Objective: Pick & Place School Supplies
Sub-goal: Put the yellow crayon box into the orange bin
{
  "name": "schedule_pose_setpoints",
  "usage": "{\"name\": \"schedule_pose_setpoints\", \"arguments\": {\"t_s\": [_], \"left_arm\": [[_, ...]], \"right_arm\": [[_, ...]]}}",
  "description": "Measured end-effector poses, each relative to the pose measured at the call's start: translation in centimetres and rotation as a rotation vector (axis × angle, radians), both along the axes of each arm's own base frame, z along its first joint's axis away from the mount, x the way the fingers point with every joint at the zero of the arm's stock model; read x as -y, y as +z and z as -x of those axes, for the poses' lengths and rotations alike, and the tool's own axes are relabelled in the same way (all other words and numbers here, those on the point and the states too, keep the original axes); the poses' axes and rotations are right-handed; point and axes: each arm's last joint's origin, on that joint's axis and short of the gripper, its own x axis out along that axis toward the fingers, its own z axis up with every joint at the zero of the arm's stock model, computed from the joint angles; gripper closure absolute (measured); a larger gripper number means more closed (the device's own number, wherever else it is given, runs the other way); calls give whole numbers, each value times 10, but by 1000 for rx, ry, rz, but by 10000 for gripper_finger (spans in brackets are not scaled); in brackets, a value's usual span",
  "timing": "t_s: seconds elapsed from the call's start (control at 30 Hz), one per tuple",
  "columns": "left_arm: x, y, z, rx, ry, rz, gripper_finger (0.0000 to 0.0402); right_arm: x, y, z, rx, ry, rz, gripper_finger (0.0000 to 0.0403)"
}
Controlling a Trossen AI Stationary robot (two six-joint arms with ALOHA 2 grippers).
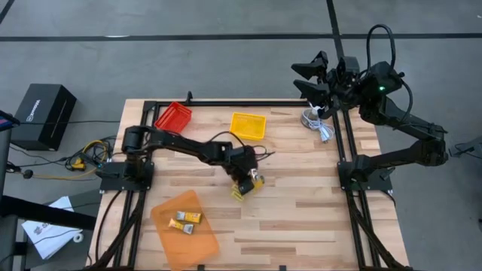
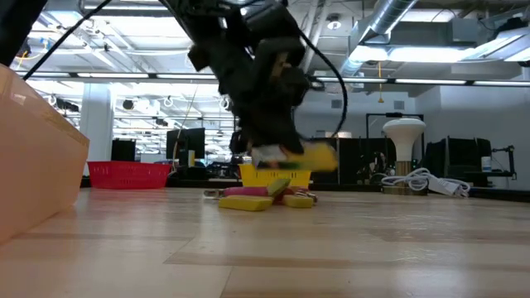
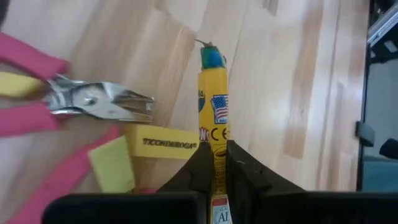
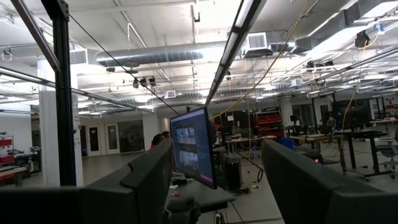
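Note:
My left gripper (image 1: 247,179) (image 3: 219,155) hangs over the table's middle, shut on a flat yellow pack (image 3: 214,118) with a blue-green end. In the low view the pack (image 2: 319,157) is above the boards. Below it on the table lie pink-handled pliers (image 3: 93,102), a yellow printed pack (image 3: 163,144) and a yellow block (image 3: 112,165). Two yellow-and-white packs (image 1: 185,219) lie in the orange tray (image 1: 197,242). My right gripper (image 1: 310,75) (image 4: 217,158) is raised at the far right, open and holding nothing. My left gripper pinches the yellow pack between its two fingers (image 3: 198,167), on the printed part (image 3: 218,149) away from the blue-green end. The fingers slant down from the table's left and lie along the pack, which juts out ahead of them. It hangs clear of the table, roughly level.
A red tray (image 1: 173,117) and a yellow tray (image 1: 248,125) stand at the far side. A white round object with a cable (image 1: 314,118) sits at the far right. The orange tray is near the front left edge. Bare boards lie to the right.

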Motion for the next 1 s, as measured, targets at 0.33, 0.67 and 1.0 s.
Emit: {"name": "schedule_pose_setpoints", "arguments": {"t_s": [0.33,0.67,1.0], "left_arm": [[1,68,33,71,-29,-48,387],[42,121,114,-31,-353,-137,386],[101,91,174,-163,-506,-68,389]], "right_arm": [[0,2,1,19,1,7,168],[-2,3,1,26,25,18,168],[-2,3,1,34,27,21,168]]}}
